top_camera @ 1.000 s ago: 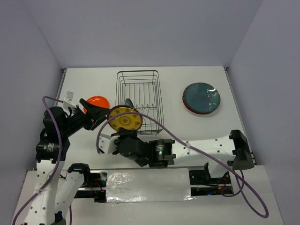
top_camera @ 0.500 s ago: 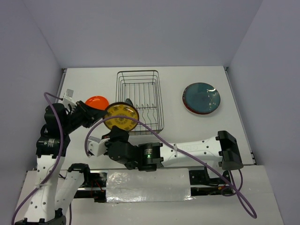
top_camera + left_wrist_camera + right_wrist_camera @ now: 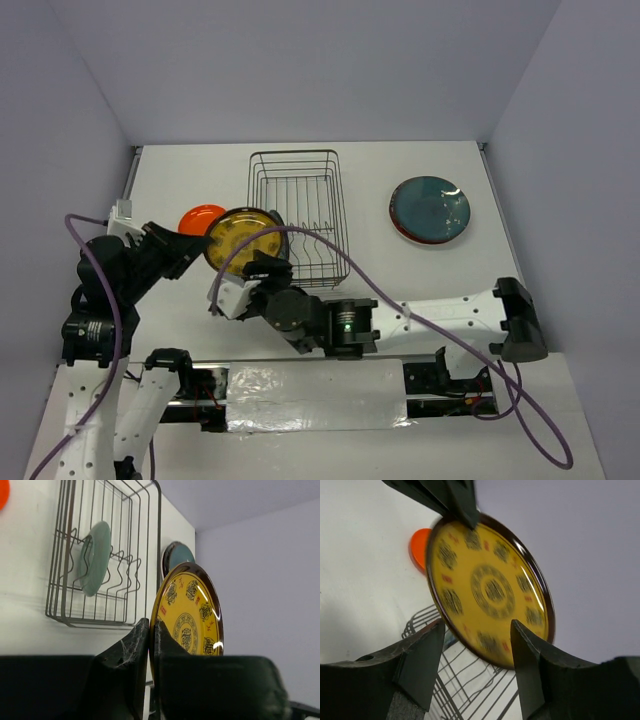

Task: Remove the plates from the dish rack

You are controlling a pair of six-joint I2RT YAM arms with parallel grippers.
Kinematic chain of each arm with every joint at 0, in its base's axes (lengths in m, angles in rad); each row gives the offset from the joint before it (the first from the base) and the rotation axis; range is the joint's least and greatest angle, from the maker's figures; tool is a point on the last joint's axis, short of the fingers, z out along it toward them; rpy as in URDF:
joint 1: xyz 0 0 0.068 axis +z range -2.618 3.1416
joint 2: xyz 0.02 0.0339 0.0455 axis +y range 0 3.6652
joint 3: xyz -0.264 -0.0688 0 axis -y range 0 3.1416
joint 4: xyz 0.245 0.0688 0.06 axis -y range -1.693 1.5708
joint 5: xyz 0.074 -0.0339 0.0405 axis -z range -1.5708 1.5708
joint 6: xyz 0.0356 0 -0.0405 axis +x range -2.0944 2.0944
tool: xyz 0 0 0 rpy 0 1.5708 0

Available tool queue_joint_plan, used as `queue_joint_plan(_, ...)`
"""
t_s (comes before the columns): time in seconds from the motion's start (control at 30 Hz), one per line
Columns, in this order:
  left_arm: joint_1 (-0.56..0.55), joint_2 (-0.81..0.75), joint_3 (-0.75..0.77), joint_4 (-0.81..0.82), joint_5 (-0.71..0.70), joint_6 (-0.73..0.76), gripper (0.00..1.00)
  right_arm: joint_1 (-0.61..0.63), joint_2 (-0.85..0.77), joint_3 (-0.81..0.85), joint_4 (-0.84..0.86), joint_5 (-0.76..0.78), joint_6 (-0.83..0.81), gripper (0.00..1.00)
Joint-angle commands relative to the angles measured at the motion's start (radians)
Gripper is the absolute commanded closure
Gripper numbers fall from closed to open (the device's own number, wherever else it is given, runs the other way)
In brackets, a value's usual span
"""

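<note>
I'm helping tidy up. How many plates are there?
5: a yellow plate in the left gripper, an orange plate left of the rack, a pale plate standing in the rack, a teal plate atop a red-rimmed plate at right. More may hide underneath.

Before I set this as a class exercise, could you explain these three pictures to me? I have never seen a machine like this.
This is a robot: a left arm and a right arm bolted at the near edge of a white table, each ending in a two-finger gripper. One picture looks down from above; the other two come from a camera on each wrist. On the table sit a dark wire dish rack holding one pale green plate, a small orange plate and a teal-blue round plate. The left gripper is shut on the rim of a yellow patterned plate with a dark brown rim, lifted in the air. The right gripper is open, its fingers apart in front of that plate, not gripping it.
</note>
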Motion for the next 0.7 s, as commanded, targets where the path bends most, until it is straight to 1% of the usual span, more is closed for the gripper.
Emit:
queue_joint_plan(0.0, -0.003, 0.005, 0.018, 0.017, -0.118, -0.072, 1.0, -0.009, -0.143, -0.074, 0.061, -0.018, 0.106, 0.37)
queue_joint_plan(0.03, -0.003, 0.011, 0.012, 0.025, -0.131, -0.079, 1.0, -0.009, -0.176, -0.099, 0.059, -0.018, 0.129, 0.37)
queue_joint_plan(0.07, -0.003, 0.033, 0.008, 0.034, -0.147, -0.093, 1.0, -0.01, -0.246, -0.149, 0.05, -0.019, 0.152, 0.37)
queue_joint_plan(0.13, -0.003, 0.054, 0.001, 0.048, -0.218, -0.109, 1.0, -0.01, -0.329, -0.229, 0.036, -0.03, 0.238, 0.36)
queue_joint_plan(0.17, -0.001, 0.079, 0.001, 0.065, -0.247, -0.112, 1.0, -0.009, -0.416, -0.257, 0.019, -0.038, 0.305, 0.36)
queue_joint_plan(0.2, 0.004, 0.106, 0.002, 0.074, -0.308, -0.115, 1.0, -0.01, -0.462, -0.316, 0.01, -0.068, 0.338, 0.33)
queue_joint_plan(0.23, 0.01, 0.122, 0.004, 0.1, -0.328, -0.112, 1.0, -0.009, -0.508, -0.346, 0.006, -0.091, 0.373, 0.33)
queue_joint_plan(0.27, 0.013, 0.138, 0.011, 0.109, -0.365, -0.11, 1.0, -0.009, -0.594, -0.381, 0.01, -0.116, 0.423, 0.31)
queue_joint_plan(0.3, 0.055, 0.154, 0.011, 0.124, -0.403, -0.107, 1.0, -0.01, -0.633, -0.433, 0.007, -0.16, 0.448, 0.28)
queue_joint_plan(0.33, 0.075, 0.186, 0.008, 0.158, -0.414, -0.106, 1.0, -0.007, -0.665, -0.451, -0.008, -0.17, 0.474, 0.24)
queue_joint_plan(0.37, 0.109, 0.204, 0.001, 0.173, -0.428, -0.104, 1.0, -0.009, -0.712, -0.464, -0.019, -0.171, 0.52, 0.24)
queue_joint_plan(0.4, 0.125, 0.226, -0.004, 0.189, -0.454, -0.103, 1.0, -0.007, -0.729, -0.479, -0.034, -0.167, 0.539, 0.21)
queue_joint_plan(0.43, 0.14, 0.27, -0.008, 0.198, -0.468, -0.101, 1.0, -0.007, -0.743, -0.482, -0.053, -0.167, 0.556, 0.2)
queue_joint_plan(0.5, 0.164, 0.315, -0.034, 0.256, -0.494, -0.099, 1.0, -0.007, -0.772, -0.496, -0.083, -0.176, 0.586, 0.11)
queue_joint_plan(0.53, 0.169, 0.359, -0.048, 0.281, -0.52, -0.099, 1.0, -0.007, -0.779, -0.499, -0.087, -0.191, 0.591, 0.11)
queue_joint_plan(0.6, 0.175, 0.399, -0.093, 0.348, -0.546, -0.107, 1.0, -0.007, -0.796, -0.519, -0.082, -0.202, 0.6, 0.05)
queue_joint_plan(0.67, 0.178, 0.445, -0.152, 0.399, -0.554, -0.125, 1.0, -0.007, -0.803, -0.53, -0.076, -0.207, 0.609, 0.05)
